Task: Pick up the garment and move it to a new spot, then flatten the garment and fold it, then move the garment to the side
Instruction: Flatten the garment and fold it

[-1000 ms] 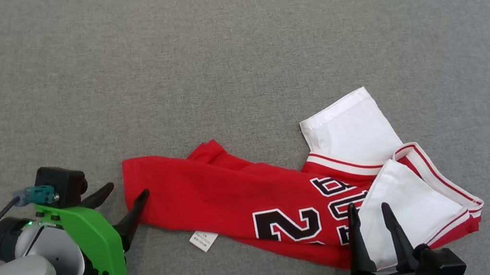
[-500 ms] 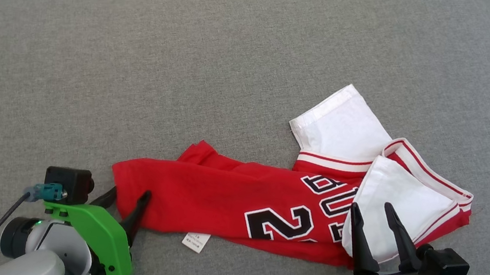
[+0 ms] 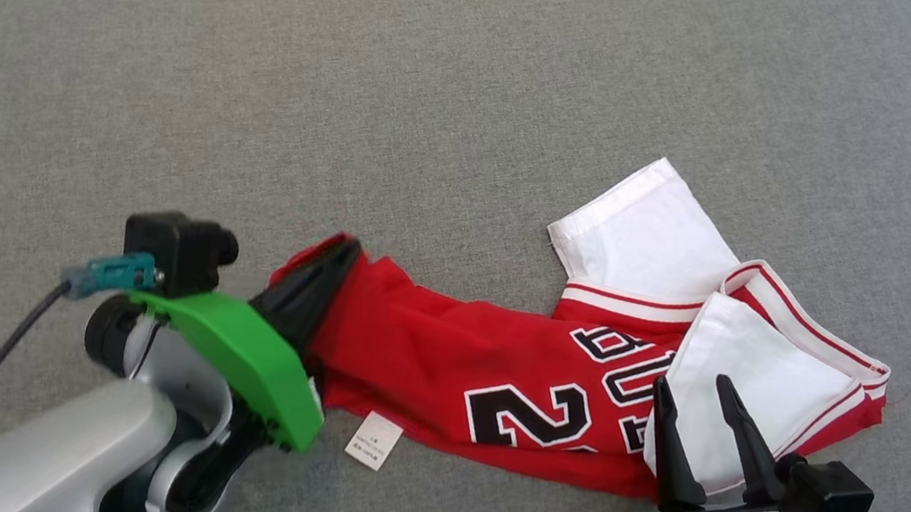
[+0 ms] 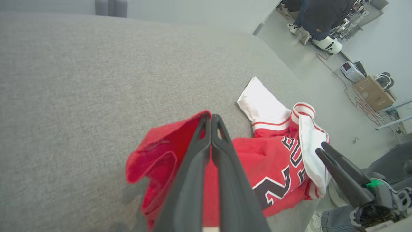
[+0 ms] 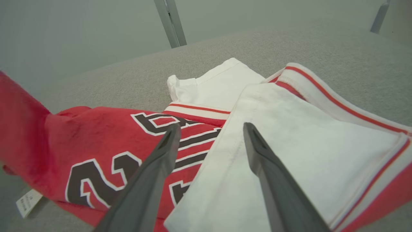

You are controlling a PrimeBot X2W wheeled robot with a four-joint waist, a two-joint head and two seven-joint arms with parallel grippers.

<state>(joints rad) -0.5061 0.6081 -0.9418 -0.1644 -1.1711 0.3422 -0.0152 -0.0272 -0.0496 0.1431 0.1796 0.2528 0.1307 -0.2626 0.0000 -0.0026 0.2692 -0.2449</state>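
Left gripper point(image 3: 343, 251) advanced, jaws now pinching garment point(image 3: 441, 353) edge; right gripper point(image 3: 691, 383) jaws spread.

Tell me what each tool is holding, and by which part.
The left tool is shut on the garment, pinching its red edge at the end away from the white sleeves. The right tool is open above the garment, holding nothing.

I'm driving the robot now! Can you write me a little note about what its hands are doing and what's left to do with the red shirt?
Left gripper: jaws shut on the left end of the red jersey, raised a little off the grey cushion.
Right gripper: jaws open over the nearer white sleeve, gripping nothing.
Done: one end grabbed; the jersey lies crumpled.
Left: carry to a new spot, flatten, fold, move aside.
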